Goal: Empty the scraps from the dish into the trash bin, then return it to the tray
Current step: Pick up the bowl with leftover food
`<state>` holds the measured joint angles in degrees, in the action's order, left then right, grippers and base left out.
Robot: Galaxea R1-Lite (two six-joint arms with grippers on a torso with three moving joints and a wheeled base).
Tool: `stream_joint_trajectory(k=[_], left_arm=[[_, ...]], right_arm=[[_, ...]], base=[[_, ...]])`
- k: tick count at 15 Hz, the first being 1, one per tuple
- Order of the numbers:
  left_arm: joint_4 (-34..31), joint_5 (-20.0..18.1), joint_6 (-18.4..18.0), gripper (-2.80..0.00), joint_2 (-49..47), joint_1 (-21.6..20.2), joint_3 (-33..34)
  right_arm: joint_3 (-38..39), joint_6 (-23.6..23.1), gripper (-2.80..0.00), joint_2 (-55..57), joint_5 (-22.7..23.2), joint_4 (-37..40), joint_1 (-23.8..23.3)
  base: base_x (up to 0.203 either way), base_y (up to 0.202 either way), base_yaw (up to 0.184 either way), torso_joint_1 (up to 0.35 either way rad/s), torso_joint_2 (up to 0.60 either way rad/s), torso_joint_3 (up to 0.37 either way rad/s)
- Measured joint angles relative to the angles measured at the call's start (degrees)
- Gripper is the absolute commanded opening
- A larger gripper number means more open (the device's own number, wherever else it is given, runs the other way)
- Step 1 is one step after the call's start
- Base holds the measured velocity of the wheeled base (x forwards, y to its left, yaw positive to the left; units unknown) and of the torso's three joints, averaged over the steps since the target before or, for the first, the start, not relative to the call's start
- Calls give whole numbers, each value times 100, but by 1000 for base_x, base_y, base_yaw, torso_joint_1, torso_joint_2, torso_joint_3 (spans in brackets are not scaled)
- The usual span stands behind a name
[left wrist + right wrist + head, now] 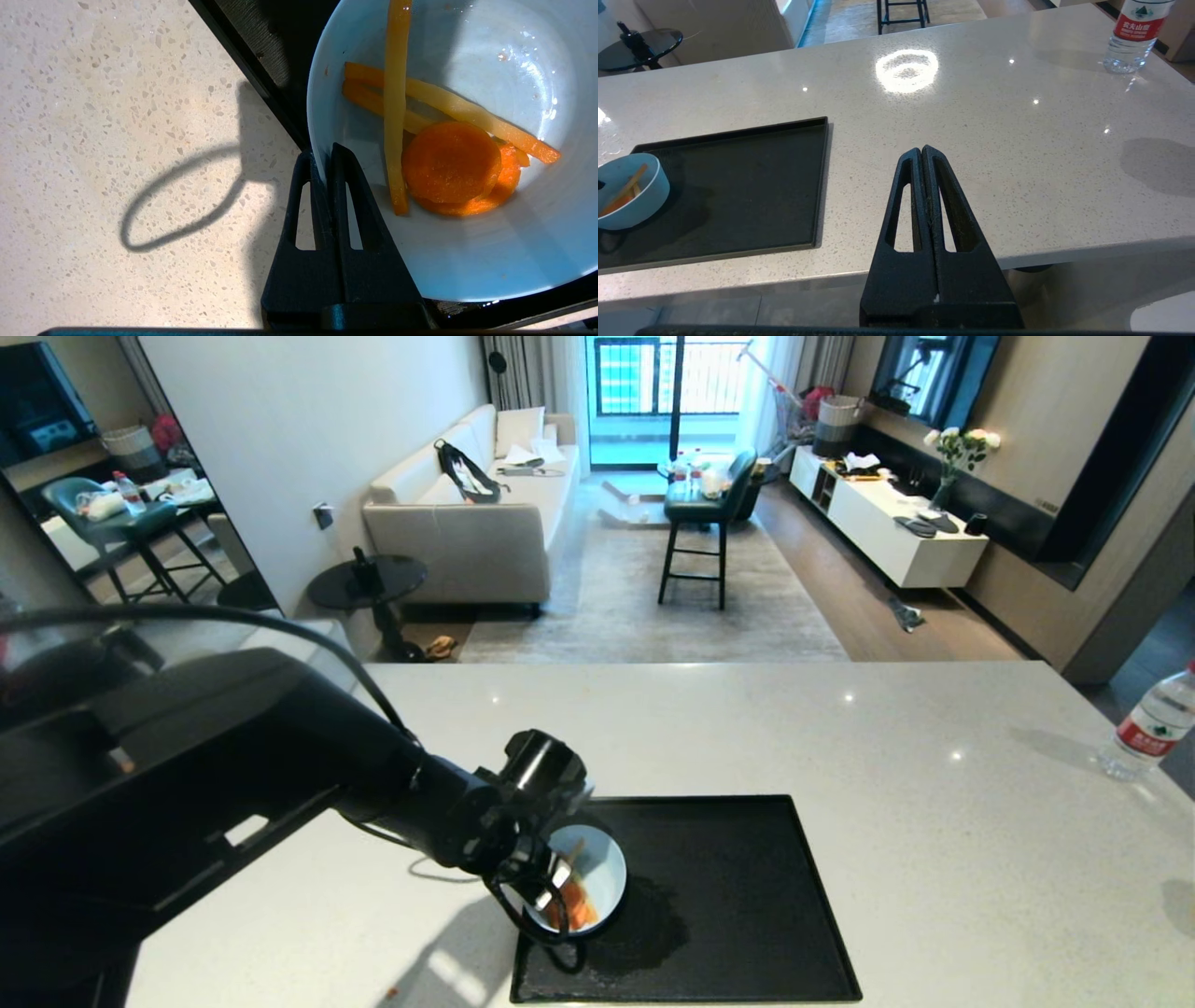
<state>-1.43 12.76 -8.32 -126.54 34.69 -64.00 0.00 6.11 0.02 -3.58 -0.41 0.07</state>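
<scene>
The pale-blue dish [597,877] [467,252] [637,196] sits at the left end of the black tray [738,905] [738,186]. Inside it lie the scraps [448,158] [577,905]: orange carrot rounds and thin yellow sticks. My left gripper [322,156] [551,887] is shut on the dish's rim, one finger inside the bowl and one outside. My right gripper [921,150] is shut and empty, parked off the counter's near edge, right of the tray. The trash bin is out of view.
The tray lies on a pale speckled counter [934,756]. A water bottle [1153,723] [1132,32] stands at the counter's far right. Beyond the counter are a sofa [485,513], a bar stool [700,513] and a white cabinet [887,523].
</scene>
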Motion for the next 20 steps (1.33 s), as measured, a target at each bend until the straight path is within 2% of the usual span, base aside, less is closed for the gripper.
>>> stream_joint_trajectory(k=[5, 7, 14, 17, 20], left_arm=[[-48, -6, 20, -280, 61, -36, -106], [-264, -1, 56, -280, 117, -89, -298], [-2235, 5, 110, -280, 368, -419, -1757], [-2851, -9, 287, -280, 513, -751, -2173], [-3122, -12, 496, -280, 834, -1259, -2226]], right_arm=[[0, -2, -280, 0, 3, 0, 0], [0, 1, -280, 0, 3, 0, 0], [0, 0, -280, 0, 3, 0, 0], [0, -5, -280, 0, 1, 0, 0], [0, -2, -280, 0, 4, 0, 0]], base=[[0, 0, 0, 0, 0, 0], [0, 0, 0, 0, 0, 0], [0, 0, 0, 0, 0, 0], [0, 0, 0, 0, 0, 0], [0, 0, 0, 0, 0, 0]])
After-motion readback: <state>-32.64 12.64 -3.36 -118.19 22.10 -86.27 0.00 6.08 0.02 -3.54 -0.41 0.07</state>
